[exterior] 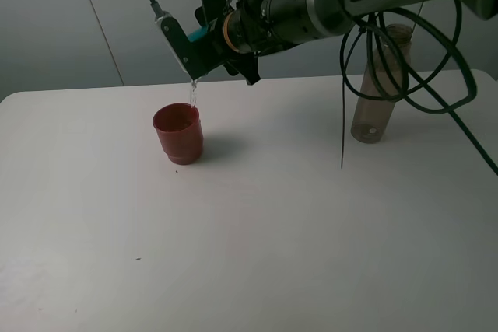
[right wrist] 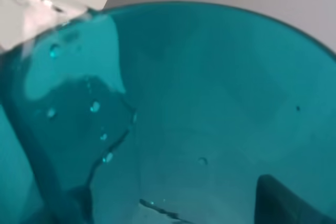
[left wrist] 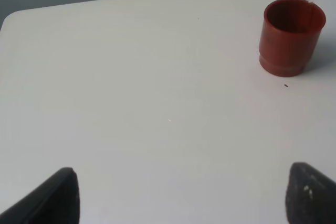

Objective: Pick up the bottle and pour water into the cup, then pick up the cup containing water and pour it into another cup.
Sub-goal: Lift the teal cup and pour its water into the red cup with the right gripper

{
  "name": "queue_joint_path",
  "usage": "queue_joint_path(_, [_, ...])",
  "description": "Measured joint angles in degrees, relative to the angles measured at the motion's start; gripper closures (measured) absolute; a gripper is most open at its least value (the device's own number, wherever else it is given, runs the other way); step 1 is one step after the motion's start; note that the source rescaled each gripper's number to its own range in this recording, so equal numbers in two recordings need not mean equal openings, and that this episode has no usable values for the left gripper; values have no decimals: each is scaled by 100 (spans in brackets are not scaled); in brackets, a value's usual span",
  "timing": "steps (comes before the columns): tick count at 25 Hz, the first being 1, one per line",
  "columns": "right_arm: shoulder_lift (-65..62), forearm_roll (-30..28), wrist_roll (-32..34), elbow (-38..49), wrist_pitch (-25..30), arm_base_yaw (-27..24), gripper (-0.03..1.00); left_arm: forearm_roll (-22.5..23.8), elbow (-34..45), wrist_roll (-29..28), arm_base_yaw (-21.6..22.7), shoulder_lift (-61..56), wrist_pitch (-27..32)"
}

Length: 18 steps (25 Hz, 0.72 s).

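My right gripper (exterior: 196, 43) reaches across to the left and is shut on the teal cup (exterior: 200, 33), tipped on its side above the red-brown cup (exterior: 178, 131). A thin stream of water (exterior: 192, 92) falls from the teal cup's rim into the red-brown cup. The right wrist view is filled by the teal cup's wet wall (right wrist: 210, 103). The bottle (exterior: 379, 87) stands upright at the back right, behind the arm's cables. My left gripper (left wrist: 184, 196) is open and high over bare table, with the red-brown cup (left wrist: 291, 38) well ahead of it.
Black cables (exterior: 436, 75) hang from the right arm in loops in front of the bottle, one strand dangling to the table. The white table (exterior: 249, 254) ends at a far edge just behind the cups, with a grey wall beyond.
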Motion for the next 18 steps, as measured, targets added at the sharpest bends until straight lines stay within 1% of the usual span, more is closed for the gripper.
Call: queue_joint_path(18, [0,-10,127,-10,0,109,92,0,0,0,0,0,0])
